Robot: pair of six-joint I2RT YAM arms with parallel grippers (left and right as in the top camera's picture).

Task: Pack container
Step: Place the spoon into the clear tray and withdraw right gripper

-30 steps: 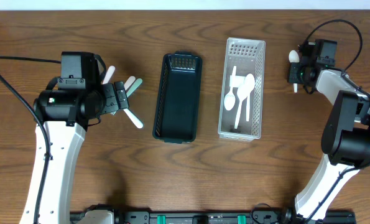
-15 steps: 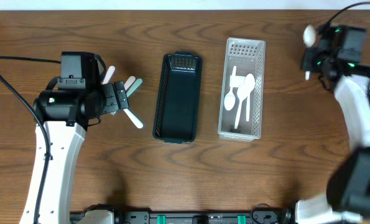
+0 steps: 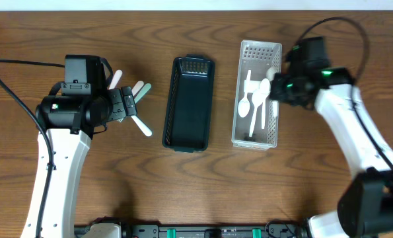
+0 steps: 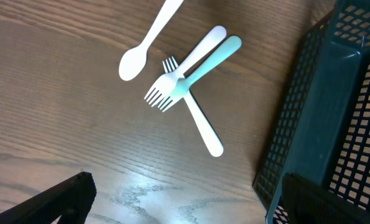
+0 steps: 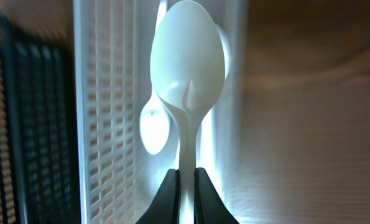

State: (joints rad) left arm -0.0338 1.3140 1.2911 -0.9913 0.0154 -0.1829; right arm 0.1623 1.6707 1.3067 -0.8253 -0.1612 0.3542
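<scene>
Clearly the sorting is under way, and the step in hand looks like dropping one more spoon in with its kind. On the left, the left fingers (image 4: 66, 196) stand wide apart and empty above the tabletop (image 4: 54, 130). Below them lies loose cutlery: a white spoon (image 4: 135, 62), a white fork (image 4: 172, 81) and a teal utensil (image 4: 219, 53) crossed over it, all touching or nearly so. Just to their right sits the dark basket (image 4: 309, 106), which appears to hold nothing. Further right is the white basket (image 3: 261, 47), with a few white spoons (image 3: 246, 106) lying lengthwise in it.

On the far right, the right fingers (image 5: 163, 208) are pinched narrow on the handle of the held spoon (image 5: 188, 62). Its bowl points ahead and hangs over the white basket's right long wall, not over the middle.

To do this well, the right arm probably should first carry the held spoon a little leftward, so bowl and handle both clear that wall. It should keep the spoon in line with the basket's length, as the others lie. It is best lowered close to the spoons before release, since light plastic dropped from height may bounce or catch on the rim. The left arm should wait well apart.
</scene>
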